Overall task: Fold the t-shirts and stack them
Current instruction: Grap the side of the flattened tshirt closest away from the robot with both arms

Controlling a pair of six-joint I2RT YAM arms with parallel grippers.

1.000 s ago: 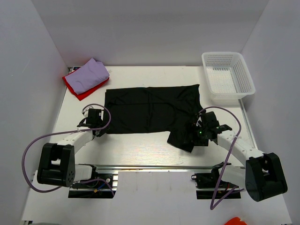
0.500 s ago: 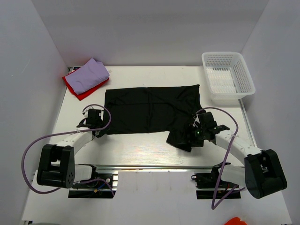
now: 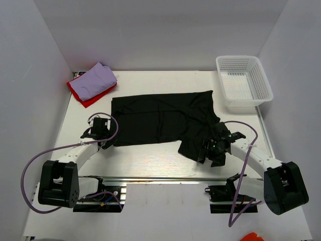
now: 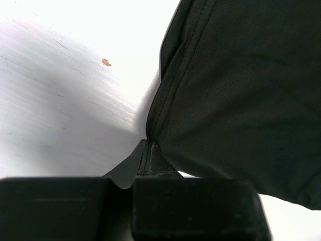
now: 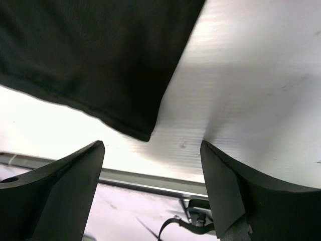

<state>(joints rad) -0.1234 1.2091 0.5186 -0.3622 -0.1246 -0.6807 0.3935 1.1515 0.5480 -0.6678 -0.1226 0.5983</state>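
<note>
The black t-shirt (image 3: 160,118) lies spread across the middle of the tabletop (image 3: 145,158). The left jaws are pinched shut on its near-left hem. The right jaws stand wide apart at its crumpled near-right flap, with a cloth corner between them, ungripped. The lavender t-shirt (image 3: 98,79) rests on the red t-shirt (image 3: 79,92) at the far left.

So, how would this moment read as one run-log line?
black t-shirt: spread out | left gripper: shut on its near-left corner | right gripper: open over its near-right corner | lavender t-shirt: on red t-shirt, far left
</note>
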